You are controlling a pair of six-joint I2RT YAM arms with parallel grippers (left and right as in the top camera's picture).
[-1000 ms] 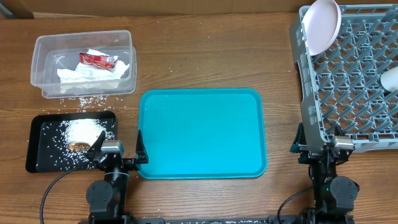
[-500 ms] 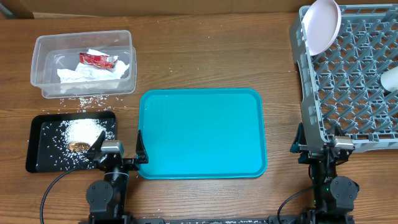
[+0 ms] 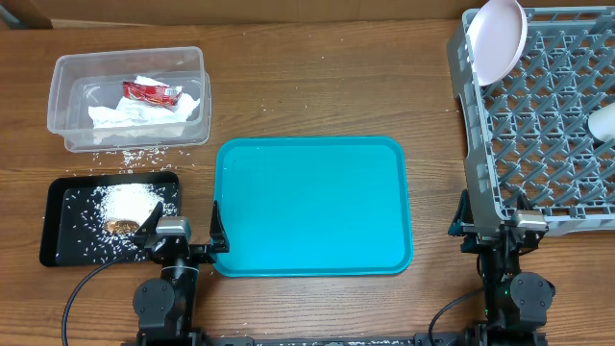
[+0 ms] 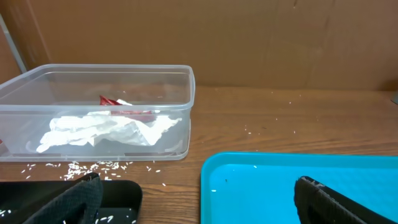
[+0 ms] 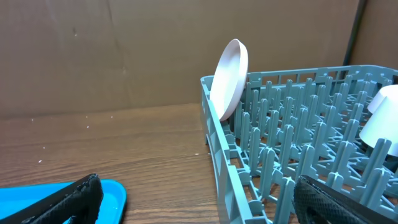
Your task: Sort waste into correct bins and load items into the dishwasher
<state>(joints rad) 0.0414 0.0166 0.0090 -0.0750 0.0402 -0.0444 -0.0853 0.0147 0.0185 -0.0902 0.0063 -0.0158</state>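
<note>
I am looking down at my table, and the big teal tray (image 3: 312, 207) sits in the middle, so I will tell where everything is from there. My left gripper (image 3: 183, 229) waits at the tray's near left corner. Its two fingers are spread as wide as they go, and it holds nothing. My right gripper (image 3: 492, 223) is off to the right of the tray, close to the near edge of the grey dish rack (image 3: 548, 144). Its fingers are wide apart too, with nothing between them. The clear tub (image 3: 130, 53) is to the left of the tray and farther back. Inside it lie crumpled white napkins (image 3: 144, 115) and a red shiny wrapper (image 3: 150, 92). The black tray (image 3: 46, 226) is just left of the teal tray, on the near side. It holds a pile of rice (image 3: 125, 200) and a small brown scrap (image 3: 122, 227). Some loose rice grains (image 3: 125, 156) lie on the table between the tub and the black tray. The rack is well to the right of the teal tray. A white plate (image 3: 498, 38) stands on its edge in the rack's far left corner. Something white (image 3: 603, 122) sits at its right side, a cup or a bowl, I cannot tell which.
</note>
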